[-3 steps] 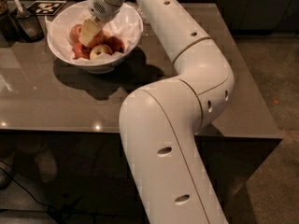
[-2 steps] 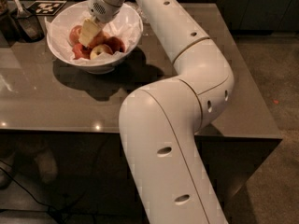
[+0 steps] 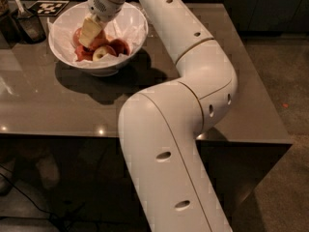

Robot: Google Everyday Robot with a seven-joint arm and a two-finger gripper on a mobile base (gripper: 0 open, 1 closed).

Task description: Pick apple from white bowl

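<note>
A large white bowl (image 3: 126,41) lined with crinkled white paper stands on the grey table (image 3: 58,100) at the back left. Several red and yellowish apples (image 3: 105,52) lie in it. My gripper (image 3: 89,34) reaches down into the bowl from above, shut on a cream-coloured thing among the apples on the bowl's left side. The white arm runs from the bowl across the table to the front.
A dark cup with a utensil (image 3: 26,21) stands left of the bowl. A black-and-white marker tag (image 3: 48,7) lies behind the bowl. The table's front edge and right edge are near; dark floor lies to the right.
</note>
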